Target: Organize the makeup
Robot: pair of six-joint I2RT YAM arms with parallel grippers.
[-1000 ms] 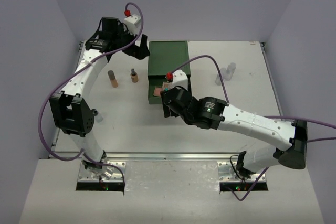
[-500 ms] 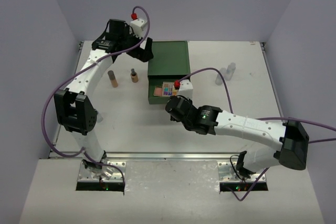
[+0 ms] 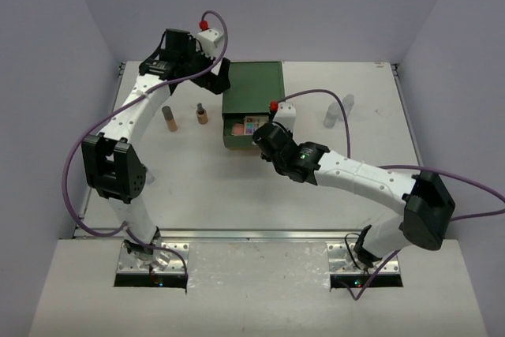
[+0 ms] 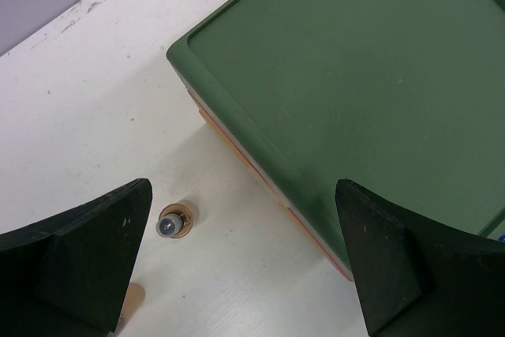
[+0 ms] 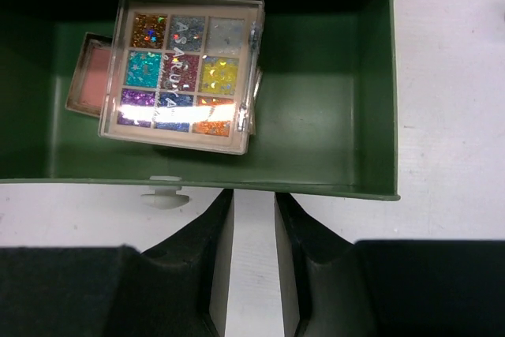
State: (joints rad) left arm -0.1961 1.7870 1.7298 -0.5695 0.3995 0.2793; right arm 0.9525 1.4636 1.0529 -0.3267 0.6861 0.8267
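1. Palette (image 5: 183, 73) lies in the open green drawer (image 5: 316, 124), glitter squares up and slightly askew. It lies across a pink compact (image 5: 88, 76) whose left part pokes out from under it.
2. Right gripper (image 5: 254, 203) hangs just in front of the drawer's front wall. Its fingers are drawn narrow, with only a thin strip of white table between them and nothing gripped.
3. Just left of those fingers in the wrist view, a small white pull tab (image 5: 164, 196) juts from the drawer front.
4. Over to the left gripper (image 4: 243, 195): it is spread wide and holds nothing, poised above the left rear corner of the green box (image 4: 355, 76). An orange edge shows under the box's green top.
5. On the table (image 3: 197, 187) left of the box, two peach tubes stand upright. The dark-capped tube (image 3: 202, 114) is nearer the box and the left tube (image 3: 169, 118) is farther out. The left wrist camera looks straight down on the dark cap, between its fingers.
6. Right side of the table now: the far clear bottle (image 3: 346, 103) and the near clear bottle (image 3: 330, 118) stand close together, well apart from the box.
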